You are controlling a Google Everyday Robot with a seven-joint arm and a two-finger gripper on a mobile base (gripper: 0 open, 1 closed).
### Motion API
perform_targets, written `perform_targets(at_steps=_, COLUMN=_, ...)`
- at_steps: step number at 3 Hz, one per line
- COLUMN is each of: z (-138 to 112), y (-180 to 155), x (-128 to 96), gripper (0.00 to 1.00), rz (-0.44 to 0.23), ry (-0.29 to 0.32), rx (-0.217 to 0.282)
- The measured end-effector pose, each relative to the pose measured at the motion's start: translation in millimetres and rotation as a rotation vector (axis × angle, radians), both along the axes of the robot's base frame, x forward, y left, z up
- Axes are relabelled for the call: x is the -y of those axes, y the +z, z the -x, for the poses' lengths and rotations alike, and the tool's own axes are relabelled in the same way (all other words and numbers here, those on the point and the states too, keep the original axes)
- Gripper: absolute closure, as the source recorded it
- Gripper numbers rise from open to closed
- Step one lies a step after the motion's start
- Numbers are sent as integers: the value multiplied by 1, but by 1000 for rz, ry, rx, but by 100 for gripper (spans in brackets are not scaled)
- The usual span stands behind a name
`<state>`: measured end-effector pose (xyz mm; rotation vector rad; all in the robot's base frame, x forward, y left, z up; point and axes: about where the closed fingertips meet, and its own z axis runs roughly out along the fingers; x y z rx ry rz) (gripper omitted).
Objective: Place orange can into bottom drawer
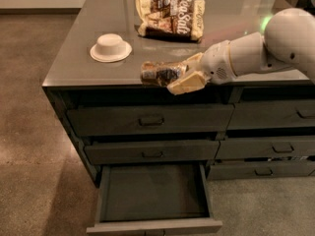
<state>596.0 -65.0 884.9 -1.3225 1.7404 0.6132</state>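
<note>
The orange can [158, 73] is held sideways in the air over the front edge of the grey cabinet top [78, 68], brown patterned with silver ends. My gripper [183, 73] reaches in from the right, its cream fingers [187, 82] closed around the can's right end. The bottom drawer [154, 193] of the left stack is pulled open below, dark and empty inside. The can sits above the closed top drawer, well above the open drawer.
A white bowl [110, 47] sits upside down on the top, left of the can. A brown-and-cream snack bag [170, 16] lies behind. Two closed drawers [150, 119] with handles are above the open one. A right stack of drawers [273, 146] stands beside.
</note>
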Motion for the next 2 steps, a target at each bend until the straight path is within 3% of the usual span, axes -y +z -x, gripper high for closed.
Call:
perform_targets(at_steps=1, z=26, y=-52, x=4, gripper=100, rz=107, ry=8, rx=-55)
perform_targets(at_steps=2, z=48, y=-110, x=7, gripper=100, rz=176, ry=14, rx=-144)
